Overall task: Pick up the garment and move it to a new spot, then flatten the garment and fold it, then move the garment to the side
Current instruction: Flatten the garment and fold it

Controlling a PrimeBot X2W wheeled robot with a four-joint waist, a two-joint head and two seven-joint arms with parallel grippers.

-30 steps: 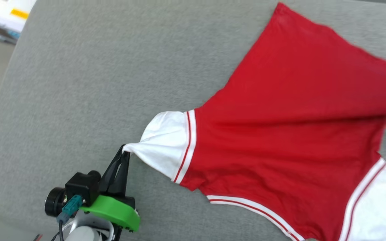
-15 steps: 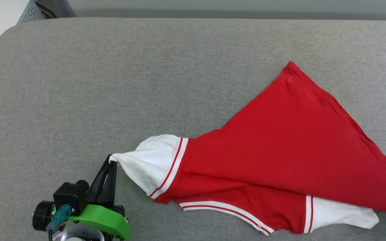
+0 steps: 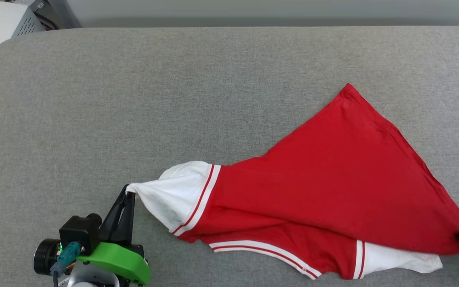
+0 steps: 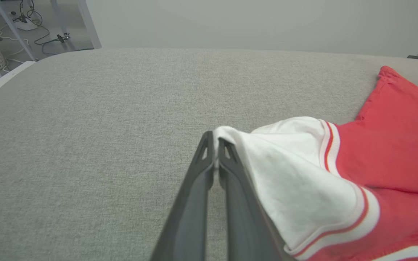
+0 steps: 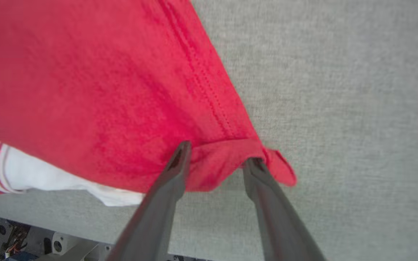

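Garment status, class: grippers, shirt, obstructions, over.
Left gripper jaws shut on white sleeve. Right gripper jaws open at red hem corner. Garment skewed, not flat. Nothing obstructing.

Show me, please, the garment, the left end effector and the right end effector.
garment (image 3: 333, 179), head view, red body panel.
left end effector (image 4: 215, 140), left wrist view, between fingertips.
right end effector (image 5: 219, 153), right wrist view, between fingertips.

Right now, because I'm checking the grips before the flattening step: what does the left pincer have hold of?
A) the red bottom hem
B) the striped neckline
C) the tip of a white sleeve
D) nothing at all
C: the left pincer is shut on the pulled-out tip of the shirt's white sleeve.
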